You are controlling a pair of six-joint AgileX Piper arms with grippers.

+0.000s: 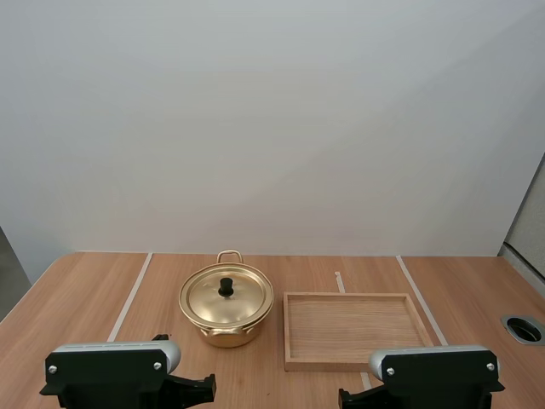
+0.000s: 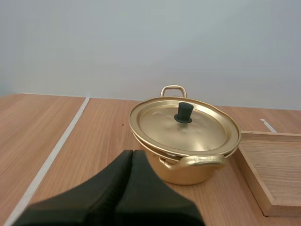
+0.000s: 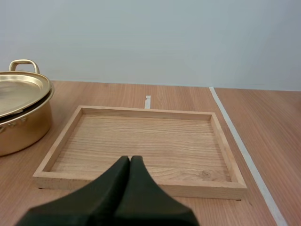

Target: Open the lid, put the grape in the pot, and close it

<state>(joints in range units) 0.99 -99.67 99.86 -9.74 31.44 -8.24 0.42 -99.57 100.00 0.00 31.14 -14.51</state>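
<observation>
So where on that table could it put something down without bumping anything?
Bare table lies left of the pot and right of the wooden tray; the tray's floor is free too. Only the pot-tray gap is tight.

- Pot: I read a small, round, shiny gold-coloured metal pot. It stands upright on the table, left of centre. It is just beside the left edge of the wooden tray, with a narrow gap between them.
- Handles: two gold loops on opposite sides. The far handle points toward the back of the table and the near handle faces my side.
- Lid: same gold metal, a shallow dome, seated on the pot, closed. Its rim overhangs the pot's wall.
- Knob: small, black, upright at the lid's centre.
</observation>
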